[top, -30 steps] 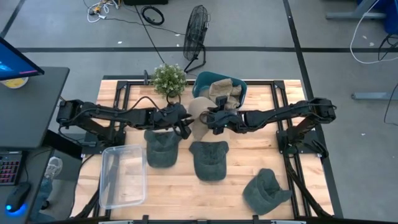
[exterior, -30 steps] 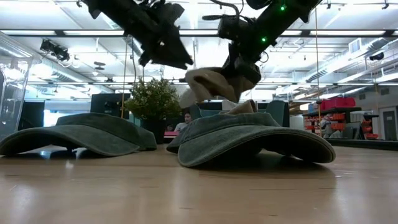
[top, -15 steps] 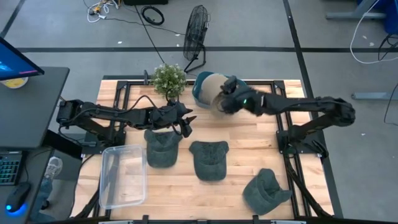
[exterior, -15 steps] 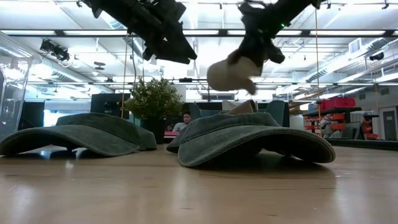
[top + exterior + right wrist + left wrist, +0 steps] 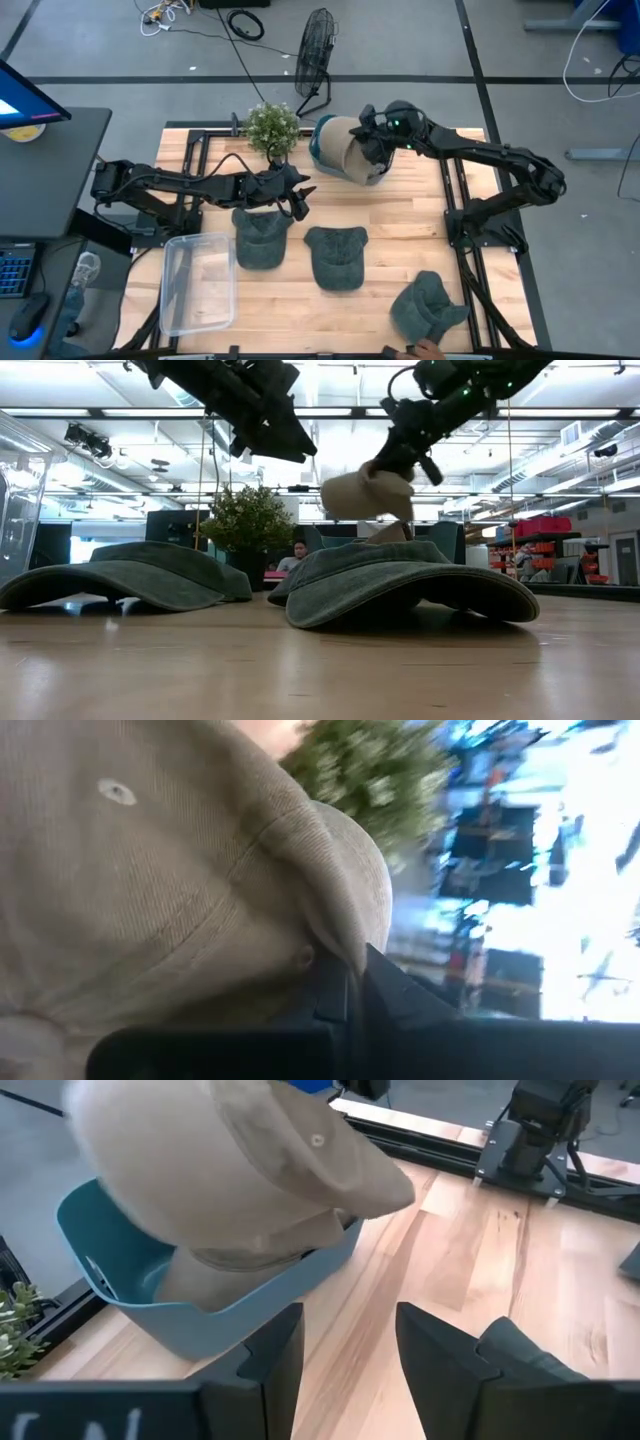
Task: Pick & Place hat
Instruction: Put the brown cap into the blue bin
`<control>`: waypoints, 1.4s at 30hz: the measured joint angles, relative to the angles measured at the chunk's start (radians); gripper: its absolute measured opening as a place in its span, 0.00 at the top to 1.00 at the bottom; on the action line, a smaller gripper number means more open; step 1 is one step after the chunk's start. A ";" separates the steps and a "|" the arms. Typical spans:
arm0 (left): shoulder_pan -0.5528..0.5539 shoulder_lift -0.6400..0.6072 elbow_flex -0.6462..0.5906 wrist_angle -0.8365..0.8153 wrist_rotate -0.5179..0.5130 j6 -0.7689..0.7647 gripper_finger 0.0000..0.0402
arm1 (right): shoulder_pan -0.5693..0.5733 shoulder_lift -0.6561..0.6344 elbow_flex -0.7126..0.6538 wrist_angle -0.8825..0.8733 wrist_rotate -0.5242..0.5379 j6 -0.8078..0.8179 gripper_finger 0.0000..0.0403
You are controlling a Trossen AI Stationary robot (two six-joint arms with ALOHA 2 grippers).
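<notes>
Over blue bin (image 5: 322,150) | right hand (image 5: 370,140) clamped on tan hat (image 5: 345,152) | left hand (image 5: 298,195) fingers apart, waiting

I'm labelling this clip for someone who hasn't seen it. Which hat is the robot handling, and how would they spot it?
Find the blue bin at the table's far edge, beside the plant. The right gripper holds a tan hat just above it. It is the only hat in the air; the three green hats lie flat on the wood.
</notes>
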 joint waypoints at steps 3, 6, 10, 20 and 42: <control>0.004 0.000 0.000 0.000 0.000 0.000 0.59 | -0.021 0.036 0.001 0.087 -0.047 -0.002 0.99; 0.007 0.000 0.000 0.000 0.000 -0.003 0.59 | -0.045 0.092 0.001 0.088 -0.052 -0.002 0.99; 0.007 0.000 0.000 -0.001 0.000 -0.003 0.59 | -0.069 0.183 0.001 0.074 -0.060 -0.003 0.99; 0.007 0.000 0.000 -0.003 0.000 -0.001 0.59 | -0.079 0.337 0.001 0.065 -0.055 0.015 0.96; 0.005 0.000 0.000 -0.021 0.003 -0.055 0.59 | -0.057 0.148 0.000 -0.023 0.152 0.403 0.70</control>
